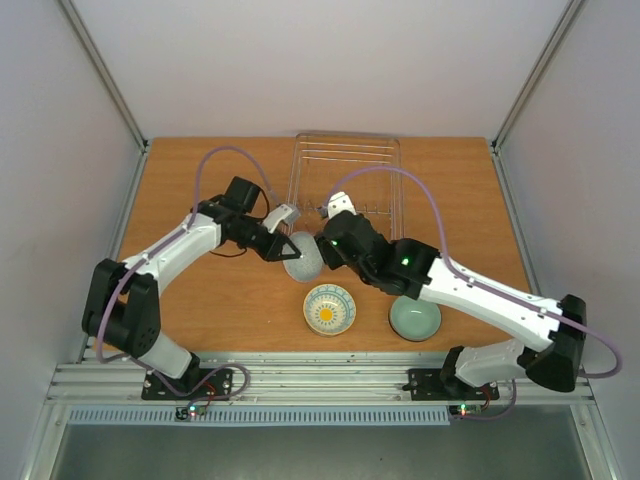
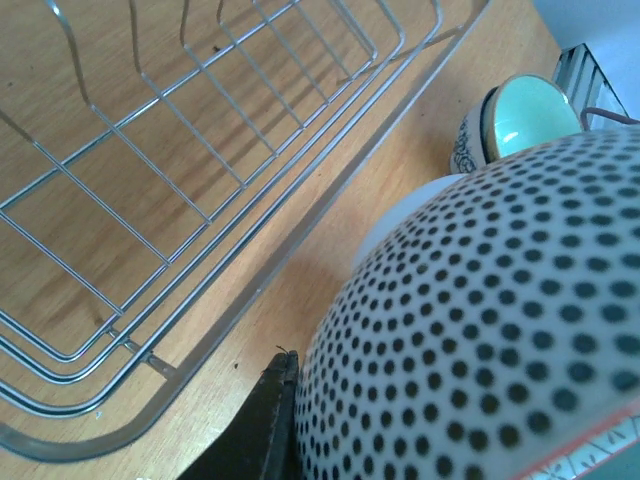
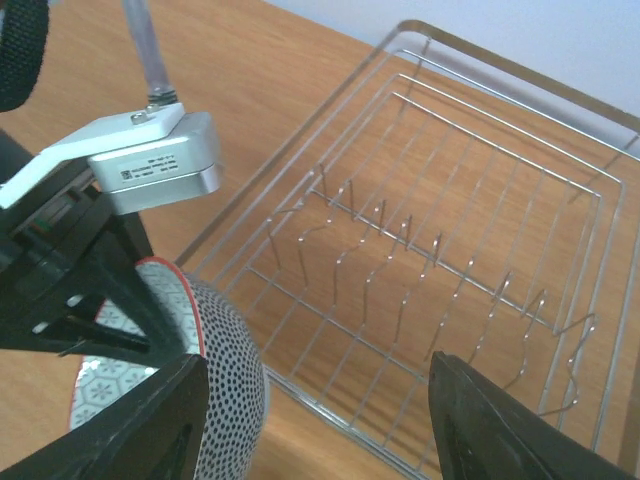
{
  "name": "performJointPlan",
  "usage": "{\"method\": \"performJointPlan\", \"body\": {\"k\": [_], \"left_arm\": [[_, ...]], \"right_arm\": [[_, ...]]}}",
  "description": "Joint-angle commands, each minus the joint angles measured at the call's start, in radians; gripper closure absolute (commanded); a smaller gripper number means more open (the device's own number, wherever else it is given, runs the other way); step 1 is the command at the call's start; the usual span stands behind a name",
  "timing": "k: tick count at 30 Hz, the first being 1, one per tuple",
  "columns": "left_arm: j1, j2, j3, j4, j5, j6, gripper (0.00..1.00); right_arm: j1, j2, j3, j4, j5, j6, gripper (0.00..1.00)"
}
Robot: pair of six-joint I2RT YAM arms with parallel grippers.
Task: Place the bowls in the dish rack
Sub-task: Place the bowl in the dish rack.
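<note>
My left gripper (image 1: 290,248) is shut on the rim of a white bowl with black dots (image 1: 303,260), held on edge just in front of the wire dish rack (image 1: 345,180). In the left wrist view the dotted bowl (image 2: 480,320) fills the right, one finger (image 2: 265,420) pressed on it, with the rack (image 2: 335,190) to its left. My right gripper (image 1: 322,245) is open wide right beside it; in the right wrist view (image 3: 318,365) the bowl (image 3: 225,360) sits at its left finger, with the empty rack (image 3: 450,230) beyond.
A cream-yellow patterned bowl (image 1: 329,308) and a pale green bowl (image 1: 415,320) stand on the wooden table near its front edge. The green bowl (image 2: 525,115) also shows in the left wrist view. The two arms nearly meet in front of the rack.
</note>
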Motion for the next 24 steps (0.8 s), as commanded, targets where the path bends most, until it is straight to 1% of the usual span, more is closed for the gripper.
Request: {"method": "performJointPlan", "body": {"k": [1,5,8,11,13,18,24], "left_arm": [[-0.002,-0.09,-0.032,0.106,0.052,0.024,1.0],[-0.002,-0.115,-0.043,0.109,0.073,0.029,1.0],[-0.002,-0.128,-0.048,0.097,0.121,0.049,1.0],[0.0,-0.146,-0.057,0.088,0.165,0.078,1.0],[0.003,-0.162,-0.064,0.079,0.209,0.097,1.0],[0.01,-0.197,-0.069,0.039,0.308,0.153,1.0],[0.017,-0.191,-0.067,-0.01,0.379,0.212,0.99]], "right_arm": [[-0.001,-0.071,-0.021,0.019,-0.145,0.029,0.37],[-0.007,-0.089,-0.028,0.005,-0.276,0.047,0.3],[-0.046,-0.112,-0.046,0.033,-0.465,0.08,0.23],[-0.095,-0.146,-0.081,0.081,-0.623,0.134,0.19],[-0.107,-0.16,-0.096,0.085,-0.651,0.158,0.18],[-0.12,-0.185,-0.14,0.08,-0.634,0.182,0.15],[-0.125,-0.208,-0.227,0.194,-0.709,0.224,0.15]]}}
